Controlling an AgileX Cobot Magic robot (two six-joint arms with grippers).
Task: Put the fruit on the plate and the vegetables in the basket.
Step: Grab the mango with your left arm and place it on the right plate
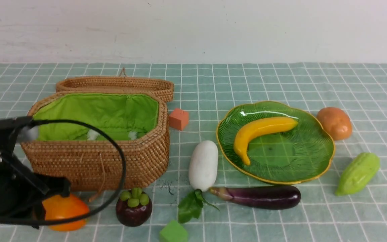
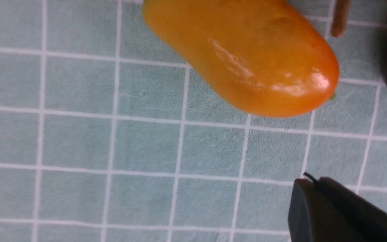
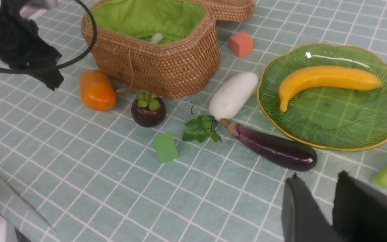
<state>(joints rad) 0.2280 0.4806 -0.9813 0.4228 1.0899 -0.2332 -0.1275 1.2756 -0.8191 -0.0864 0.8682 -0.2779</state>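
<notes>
The left gripper (image 2: 314, 183) is closed on nothing, near the mango (image 2: 240, 57), which lies on the desk (image 1: 281, 84) by the basket (image 1: 96, 161). The right gripper (image 3: 317, 176) hangs slightly open and empty high above the table. The banana (image 1: 264, 129) lies on the plate (image 1: 314, 164)

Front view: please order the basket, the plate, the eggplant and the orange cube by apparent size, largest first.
1. basket
2. plate
3. eggplant
4. orange cube
The cube sits farther back than the eggplant, which shrinks it somewhat, but the gap is plain.
</notes>
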